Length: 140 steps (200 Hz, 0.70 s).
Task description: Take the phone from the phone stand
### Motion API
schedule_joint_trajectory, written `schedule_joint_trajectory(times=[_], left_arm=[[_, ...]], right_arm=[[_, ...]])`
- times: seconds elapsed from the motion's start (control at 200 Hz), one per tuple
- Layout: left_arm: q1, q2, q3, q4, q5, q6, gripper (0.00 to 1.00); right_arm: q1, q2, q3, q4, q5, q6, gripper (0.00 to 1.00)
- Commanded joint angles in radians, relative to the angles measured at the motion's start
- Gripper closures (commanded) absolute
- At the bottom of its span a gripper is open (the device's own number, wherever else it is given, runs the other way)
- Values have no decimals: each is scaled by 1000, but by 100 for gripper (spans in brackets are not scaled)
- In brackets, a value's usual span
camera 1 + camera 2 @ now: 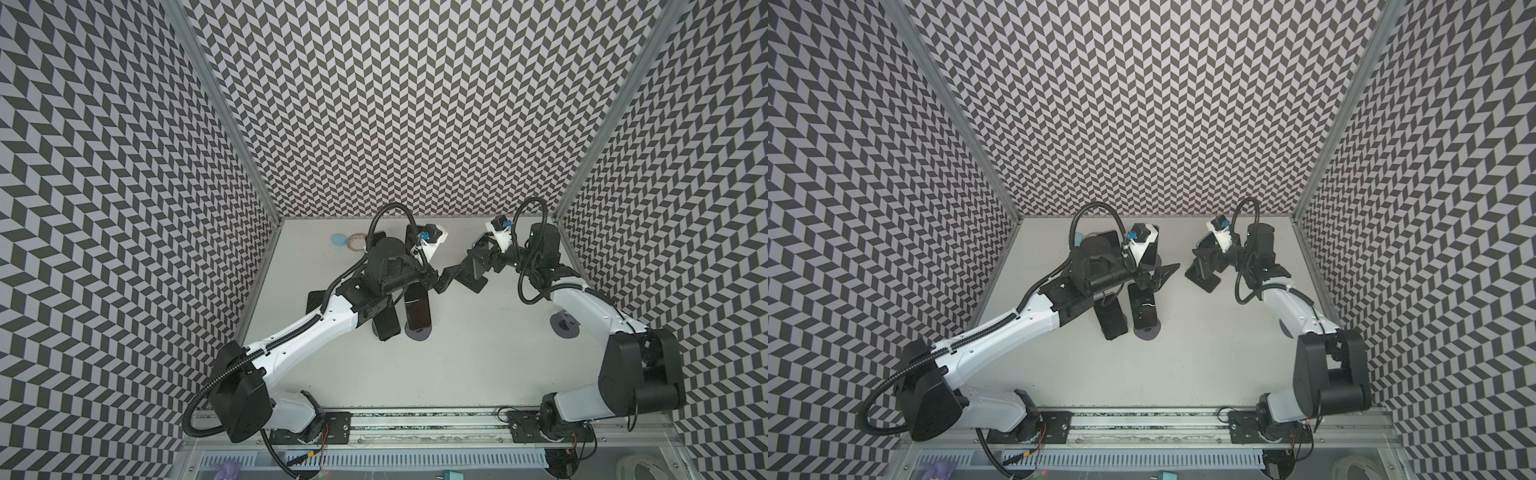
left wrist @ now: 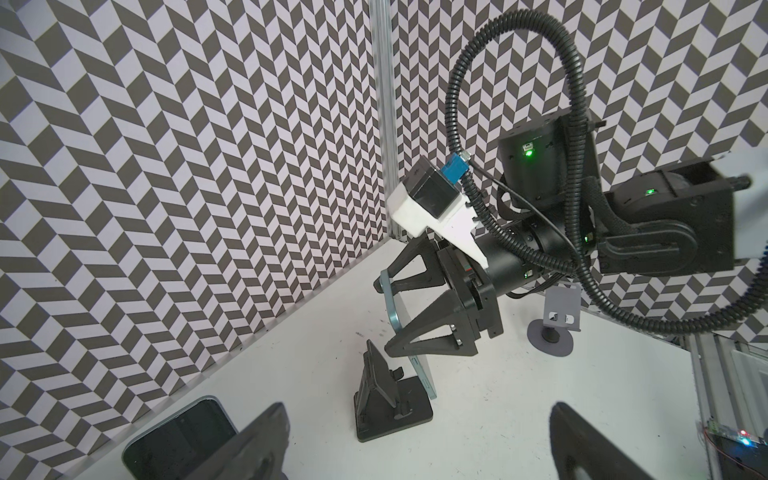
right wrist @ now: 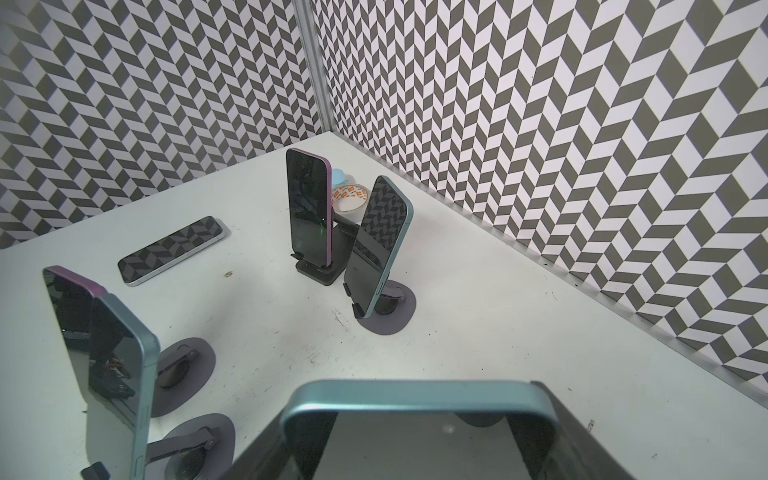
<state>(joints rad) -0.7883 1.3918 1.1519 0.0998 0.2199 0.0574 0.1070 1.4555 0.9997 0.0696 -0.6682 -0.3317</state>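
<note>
Teal phone (image 2: 390, 305) is clamped at its edges between the right jaws, tilted, its lower end under them beside the black phone stand (image 2: 382, 395). The right arm (image 2: 519, 266) holds its wrist nearly level; the left jaws gape wide.

Wide bare table (image 1: 465, 365) lies in front; upright phones (image 3: 309, 208) on stands (image 3: 399, 311) and a tape roll (image 3: 350, 196) crowd the back left.

In the right wrist view the teal-framed phone with a dark screen (image 3: 415, 444) is cut off by the picture's edge and the right fingers (image 3: 590, 440) at its sides are dark blurs, while in the left wrist view the black left fingers (image 2: 257, 440) run out of frame and half hide another dark-screened phone (image 2: 178, 436).
</note>
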Motion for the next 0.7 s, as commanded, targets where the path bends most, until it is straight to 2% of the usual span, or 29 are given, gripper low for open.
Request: schedule_joint_trajectory(times=[0.0, 0.285, 0.696], left_arm=[[-16, -26, -14, 23, 12, -17, 2], [-39, -65, -25, 9, 13, -30, 2], [-106, -175, -116, 2, -18, -63, 2]], right_arm=[[-6, -61, -5, 30, -4, 10, 41], [-7, -163, -68, 40, -2, 48, 42], [-1, -387, -150, -106, 43, 115, 45]])
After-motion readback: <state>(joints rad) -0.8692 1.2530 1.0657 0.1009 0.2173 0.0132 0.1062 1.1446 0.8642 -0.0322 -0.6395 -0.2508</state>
